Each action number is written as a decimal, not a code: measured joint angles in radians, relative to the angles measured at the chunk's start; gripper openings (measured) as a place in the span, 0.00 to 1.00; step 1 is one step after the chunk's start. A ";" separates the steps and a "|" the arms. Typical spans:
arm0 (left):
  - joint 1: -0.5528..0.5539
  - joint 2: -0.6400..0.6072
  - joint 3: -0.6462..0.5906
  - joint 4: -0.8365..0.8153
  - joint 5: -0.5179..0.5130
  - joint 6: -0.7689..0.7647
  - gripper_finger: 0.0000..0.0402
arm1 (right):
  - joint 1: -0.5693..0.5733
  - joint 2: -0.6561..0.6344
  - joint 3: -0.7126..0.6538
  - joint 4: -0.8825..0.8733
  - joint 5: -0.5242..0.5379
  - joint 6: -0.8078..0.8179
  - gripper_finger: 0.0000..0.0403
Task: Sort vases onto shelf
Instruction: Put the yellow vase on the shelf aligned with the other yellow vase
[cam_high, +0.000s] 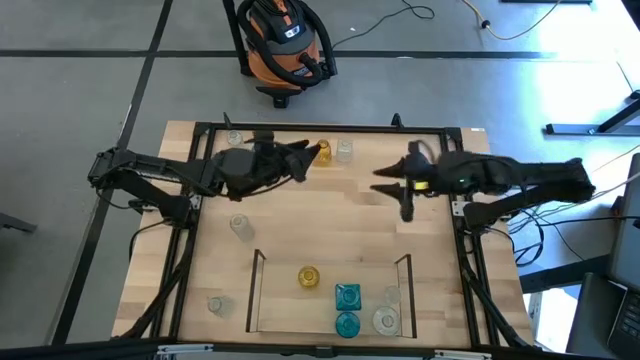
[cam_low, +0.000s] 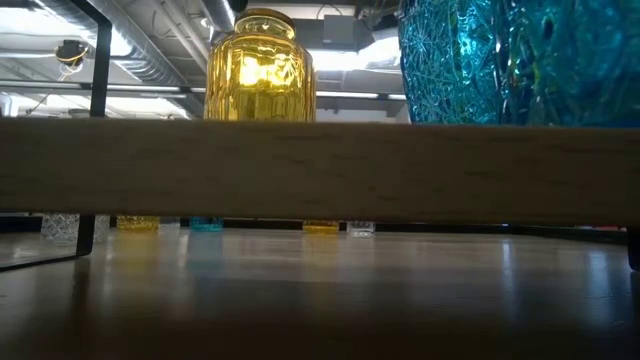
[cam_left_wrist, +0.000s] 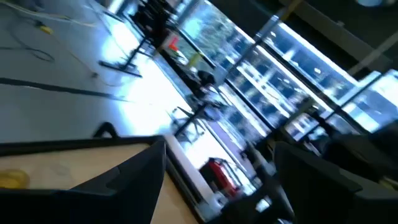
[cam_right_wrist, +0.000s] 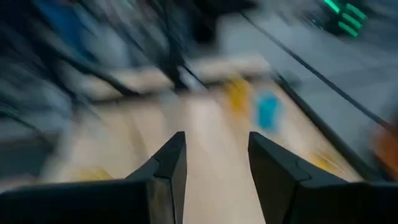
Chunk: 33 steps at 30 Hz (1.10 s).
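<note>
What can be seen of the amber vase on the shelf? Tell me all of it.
The amber vase is small, round and of translucent yellow glass, with a ribbed body and a narrower neck in the low view. It stands upright on the light-wood shelf, left of the teal vases. Nothing touches it, and both arms are far off.

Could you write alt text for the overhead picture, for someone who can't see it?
Two dark robot arms reach over a light-wood table: the left gripper open beside an amber vase near the far edge, the right gripper empty above bare wood. On the railed shelf at the near edge stand an amber vase, two teal ones and two clear ones.
</note>
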 joint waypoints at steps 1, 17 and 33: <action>0.010 0.000 0.000 0.000 -0.001 -0.001 0.72 | -0.014 -0.032 -0.063 0.130 -0.064 0.003 0.34; 0.091 -0.001 0.000 -0.049 0.001 0.098 0.72 | -0.179 -0.166 -0.284 0.898 0.016 0.262 0.34; 0.170 -0.078 0.000 -0.341 -0.015 0.437 0.72 | -0.178 -0.110 -0.284 0.768 0.278 0.502 0.34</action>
